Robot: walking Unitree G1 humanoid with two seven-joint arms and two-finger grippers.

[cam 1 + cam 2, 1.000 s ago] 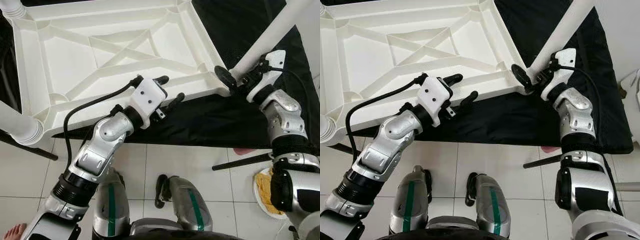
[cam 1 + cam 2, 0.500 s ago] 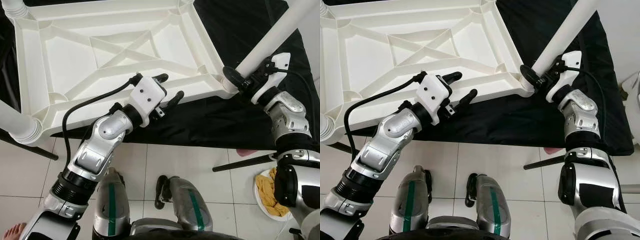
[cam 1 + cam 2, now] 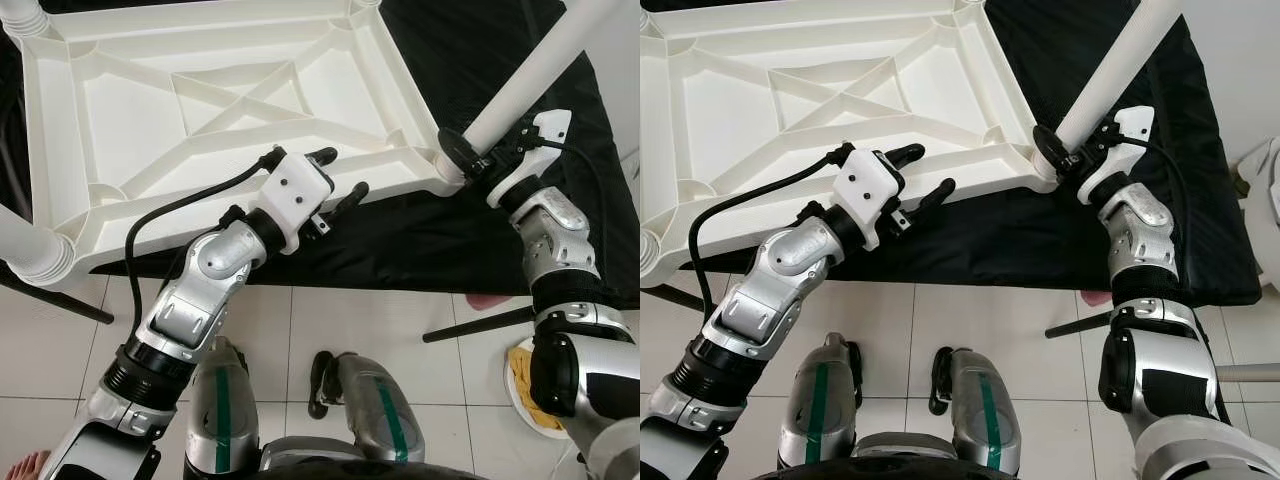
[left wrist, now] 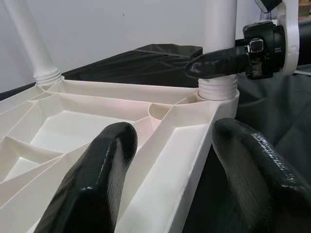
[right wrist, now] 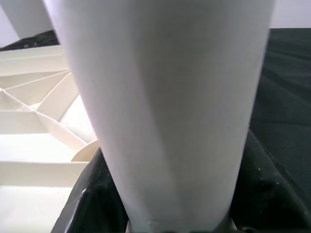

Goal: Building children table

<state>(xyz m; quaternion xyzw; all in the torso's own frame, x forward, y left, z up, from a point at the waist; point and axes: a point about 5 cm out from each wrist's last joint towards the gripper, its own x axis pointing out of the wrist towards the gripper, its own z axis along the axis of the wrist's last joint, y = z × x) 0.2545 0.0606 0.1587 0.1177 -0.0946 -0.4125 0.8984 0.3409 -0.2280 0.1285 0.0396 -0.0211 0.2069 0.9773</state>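
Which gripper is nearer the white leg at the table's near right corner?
Right. The right gripper is clamped around the white leg just above its corner socket. The left gripper is further along the upturned table, open astride its near rim.

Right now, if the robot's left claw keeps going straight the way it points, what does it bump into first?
Probably the white leg at the near right corner, or the right gripper on it: the left gripper has one open finger on either side of the tabletop's rim, so it would likely pass along above the rim.

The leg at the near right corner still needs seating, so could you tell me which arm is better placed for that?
Right. The right gripper is shut on the leg just above its socket. The left gripper straddles the tabletop rim, better for steadying.
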